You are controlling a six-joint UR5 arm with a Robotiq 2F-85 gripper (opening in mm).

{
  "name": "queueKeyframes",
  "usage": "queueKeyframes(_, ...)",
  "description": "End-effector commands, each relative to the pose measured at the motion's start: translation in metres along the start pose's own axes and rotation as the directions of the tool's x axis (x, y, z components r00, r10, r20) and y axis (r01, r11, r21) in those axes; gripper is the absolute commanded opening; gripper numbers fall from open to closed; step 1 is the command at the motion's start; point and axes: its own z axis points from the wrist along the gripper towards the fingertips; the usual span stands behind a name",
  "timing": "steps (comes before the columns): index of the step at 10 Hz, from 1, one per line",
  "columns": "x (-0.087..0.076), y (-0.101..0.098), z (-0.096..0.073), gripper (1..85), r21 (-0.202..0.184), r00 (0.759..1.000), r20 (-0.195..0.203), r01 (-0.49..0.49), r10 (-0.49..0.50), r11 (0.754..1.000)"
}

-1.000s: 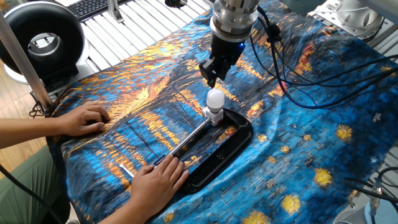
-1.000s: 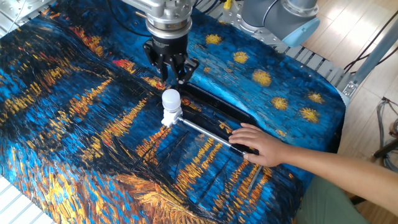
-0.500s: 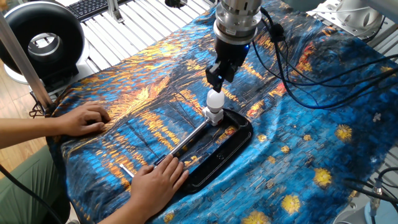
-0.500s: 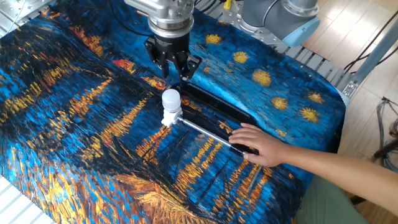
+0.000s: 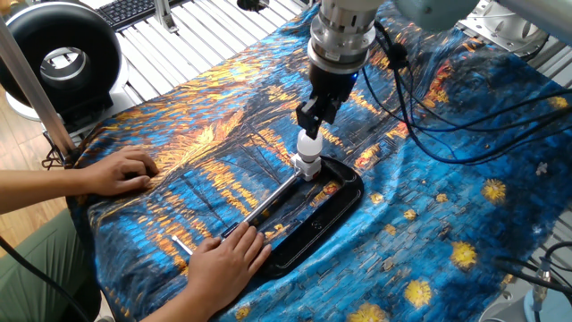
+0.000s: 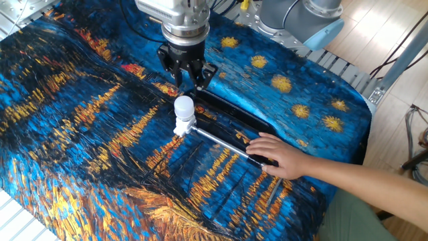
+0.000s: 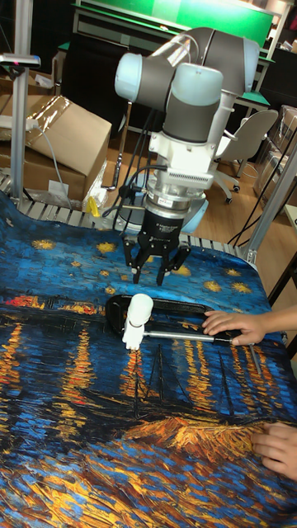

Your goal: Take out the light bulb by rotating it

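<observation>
Your light bulb [image 5: 308, 146] [image 6: 184, 106] [image 7: 139, 307] is small, white and frosted, with a round globe on a narrower neck. It stands upright in a white cube-shaped socket [image 5: 307, 168] [image 6: 183, 127] [image 7: 132, 334] at the end of a thin, shiny metal rod [image 5: 273, 193] [image 6: 217, 140] [image 7: 177, 335].

Socket and rod sit on an open black frame [image 5: 344, 202] [image 6: 251, 120] [image 7: 186, 307], glossy and oblong with rounded corners. Apart from those parts and the fingers on the rod, you can see only cloth inside it.

Your gripper [image 5: 310, 119] [image 6: 188, 75] [image 7: 153, 264] hangs straight above the bulb, dark fingers [image 7: 134, 256] pointing down and spread apart, holding nothing. In one fixed view the tips seem to overlap the globe's top, yet the tall view shows a gap, so you cannot be sure how close they are. Above the fingers sits a ribbed silver wrist [image 5: 340, 34] [image 6: 182, 15] [image 7: 178, 191], with black cables [image 5: 429, 107] looping off it.

A person's hand [image 5: 223, 261] [image 6: 277, 154] [image 7: 236, 325] holds the rod's other end at the frame. A second hand [image 5: 121, 171] [image 7: 276, 450] lies flat on the cloth.

The cloth [image 5: 465, 206] [image 6: 73, 134] [image 7: 74, 412] covers the table, wrinkled and slightly shiny, printed in blue with orange and yellow streaks and yellow stars. At the far left of one fixed view stands a round black ring-shaped device [image 5: 59, 62].
</observation>
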Motion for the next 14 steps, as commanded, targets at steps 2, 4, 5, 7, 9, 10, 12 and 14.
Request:
queueKeyframes(2,-0.006,0.003,0.005,47.7,-0.01,1.0,0.016,0.005,-0.005,1.0)
queueKeyframes(4,-0.002,0.003,0.002,47.7,-0.014,1.0,0.001,0.019,-0.019,1.0)
queueKeyframes(5,-0.001,0.004,0.002,48.3,-0.014,1.0,-0.003,0.026,-0.026,1.0)
queueKeyframes(7,0.001,0.004,0.002,48.7,-0.016,0.999,-0.011,0.032,-0.033,0.999)
queueKeyframes(9,0.004,0.001,0.002,48.7,-0.006,0.999,-0.022,0.038,-0.038,0.999)
queueKeyframes(10,0.003,0.001,0.002,48.3,-0.006,0.999,-0.017,0.035,-0.035,0.999)
queueKeyframes(12,-0.002,-0.001,0.002,48.3,0.005,0.999,0.001,0.051,-0.051,0.999)
queueKeyframes(14,-0.002,-0.005,0.005,48.3,0.016,0.998,-0.008,0.063,-0.063,0.998)
